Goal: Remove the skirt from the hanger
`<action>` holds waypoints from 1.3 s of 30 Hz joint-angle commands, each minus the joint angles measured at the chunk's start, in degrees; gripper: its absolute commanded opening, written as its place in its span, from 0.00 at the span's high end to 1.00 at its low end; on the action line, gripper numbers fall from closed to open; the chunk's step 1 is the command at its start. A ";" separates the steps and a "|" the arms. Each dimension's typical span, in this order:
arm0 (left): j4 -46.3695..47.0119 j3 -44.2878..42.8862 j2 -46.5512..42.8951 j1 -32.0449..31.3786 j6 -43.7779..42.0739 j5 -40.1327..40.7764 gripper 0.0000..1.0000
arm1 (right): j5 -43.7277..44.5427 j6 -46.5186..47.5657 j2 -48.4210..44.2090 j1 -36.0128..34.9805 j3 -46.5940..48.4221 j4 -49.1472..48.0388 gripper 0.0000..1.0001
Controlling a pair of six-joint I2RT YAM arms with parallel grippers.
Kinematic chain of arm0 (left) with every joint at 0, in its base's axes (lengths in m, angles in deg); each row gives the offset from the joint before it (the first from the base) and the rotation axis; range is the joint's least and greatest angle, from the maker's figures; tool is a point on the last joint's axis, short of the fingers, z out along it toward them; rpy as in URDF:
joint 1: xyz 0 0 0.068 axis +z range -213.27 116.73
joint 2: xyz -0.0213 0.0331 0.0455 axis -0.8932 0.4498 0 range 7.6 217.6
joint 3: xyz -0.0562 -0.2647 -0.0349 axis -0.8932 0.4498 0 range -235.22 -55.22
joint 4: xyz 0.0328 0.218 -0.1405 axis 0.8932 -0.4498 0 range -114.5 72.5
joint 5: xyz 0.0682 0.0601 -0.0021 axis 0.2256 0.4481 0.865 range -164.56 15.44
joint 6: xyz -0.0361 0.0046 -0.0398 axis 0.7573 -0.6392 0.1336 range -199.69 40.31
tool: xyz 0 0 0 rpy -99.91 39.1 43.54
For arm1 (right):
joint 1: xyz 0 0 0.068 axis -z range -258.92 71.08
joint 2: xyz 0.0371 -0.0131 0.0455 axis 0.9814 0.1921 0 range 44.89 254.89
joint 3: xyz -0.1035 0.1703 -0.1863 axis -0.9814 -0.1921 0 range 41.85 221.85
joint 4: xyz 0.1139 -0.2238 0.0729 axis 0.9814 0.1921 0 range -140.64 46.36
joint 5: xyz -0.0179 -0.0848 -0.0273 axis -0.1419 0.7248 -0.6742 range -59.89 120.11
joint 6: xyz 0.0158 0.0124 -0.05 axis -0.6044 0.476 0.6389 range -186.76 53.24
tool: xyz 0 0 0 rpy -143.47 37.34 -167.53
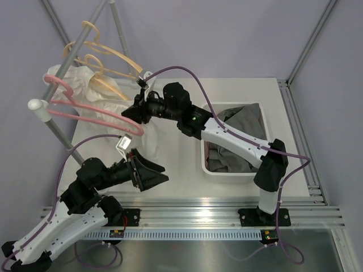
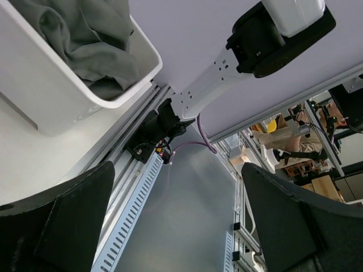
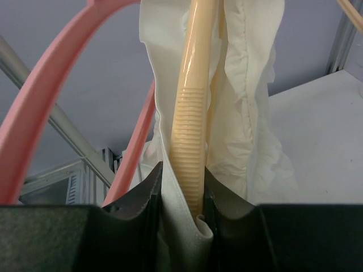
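pinching white skirt (image 3: 249, 113) fabric plus ribbed cream hanger (image 3: 190, 113) bar in right gripper (image 3: 181, 173); skirt draped on hanger at rack (image 1: 42, 107). best grip cloth only, slide off bar. left gripper (image 1: 148, 173) wide open, moving.

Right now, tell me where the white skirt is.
The white skirt hangs at the upper left of the top view, on a cream hanger next to the pink hanger; the right end effector grips it there.

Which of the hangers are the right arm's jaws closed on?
The cream ribbed plastic hanger carrying the white fabric skirt; the pink plastic hanger runs beside it, outside the jaws.
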 commanded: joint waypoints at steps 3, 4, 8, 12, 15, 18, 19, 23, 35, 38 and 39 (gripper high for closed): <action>5.80 -5.79 5.32 -0.21 -2.29 -4.45 0.01 | 1.53 1.24 -8.91 1.61 -4.12 -6.89 1.00; 5.71 -6.76 6.72 -0.13 -3.16 -4.45 0.01 | 1.88 1.41 -10.57 1.61 -5.18 -6.10 1.00; 3.95 -12.47 10.33 -0.21 -6.24 -3.13 0.01 | 6.09 1.33 -16.55 1.69 -11.86 0.81 1.00; 6.06 -16.69 14.81 -0.13 -7.56 -4.53 0.01 | 11.20 0.71 -22.87 1.69 -16.77 13.49 1.00; 8.61 -19.15 19.03 -0.56 -7.91 -5.33 0.01 | 13.84 -0.52 -28.85 1.69 -21.86 19.91 1.00; 6.95 -24.23 22.89 -1.53 -10.71 -2.97 0.02 | 15.60 -2.71 -37.18 1.96 -26.87 26.05 1.00; 5.81 -24.26 23.86 -1.53 -11.51 -2.95 0.02 | 15.60 -3.33 -38.95 1.96 -28.12 27.29 1.00; -1.05 -32.67 27.91 -1.80 -16.61 3.79 0.05 | 10.61 -6.49 -46.16 2.13 -33.13 31.95 1.00; -7.21 -40.52 34.33 -1.88 -21.71 13.83 0.13 | 2.51 -12.73 -56.72 2.13 -38.94 36.98 1.00; -8.17 -41.39 34.77 -1.88 -23.20 15.59 0.13 | 0.66 -13.61 -57.34 2.13 -39.38 36.36 1.00; -8.61 -41.66 34.94 -1.97 -23.99 15.85 0.13 | 0.05 -14.14 -57.60 2.13 -39.29 36.01 1.00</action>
